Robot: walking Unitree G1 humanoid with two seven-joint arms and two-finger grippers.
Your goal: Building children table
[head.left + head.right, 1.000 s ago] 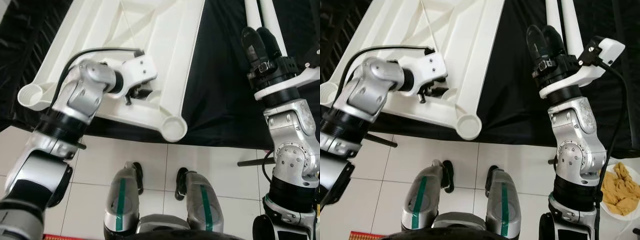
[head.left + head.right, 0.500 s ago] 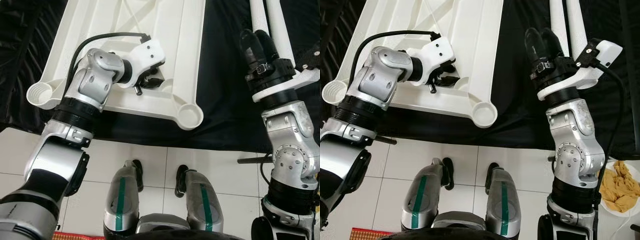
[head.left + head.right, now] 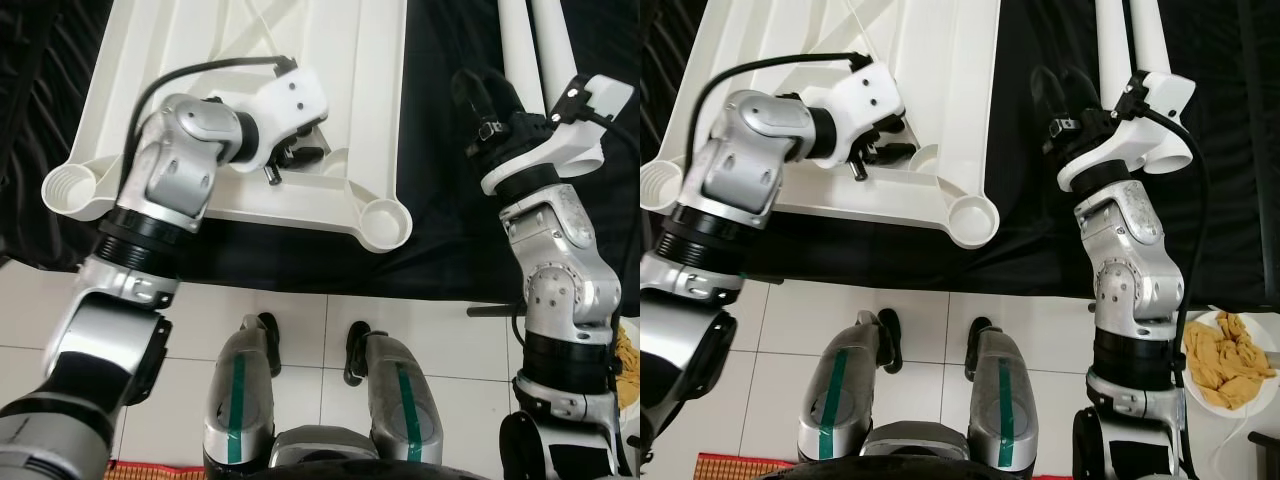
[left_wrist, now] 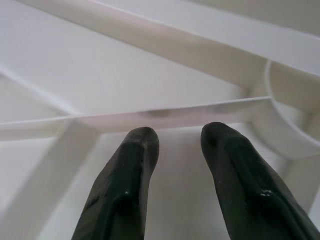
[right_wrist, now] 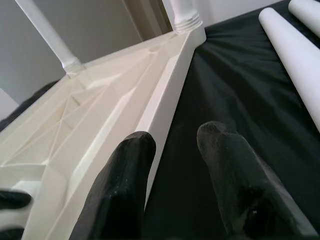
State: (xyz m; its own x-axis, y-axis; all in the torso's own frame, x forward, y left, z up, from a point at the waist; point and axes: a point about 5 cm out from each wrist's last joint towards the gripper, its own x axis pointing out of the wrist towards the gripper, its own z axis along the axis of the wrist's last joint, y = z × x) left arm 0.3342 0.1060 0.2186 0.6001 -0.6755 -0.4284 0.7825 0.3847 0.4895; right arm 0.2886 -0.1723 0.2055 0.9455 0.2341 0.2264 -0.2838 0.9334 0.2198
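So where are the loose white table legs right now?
The two loose table legs lie side by side on the black cloth at the robot's right, just beyond the right tool and beside the upturned white tabletop.

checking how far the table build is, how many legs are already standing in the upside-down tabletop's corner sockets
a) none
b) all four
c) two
c: the right wrist view shows two legs upright in the far corners of the white tabletop, while both near sockets sit open.
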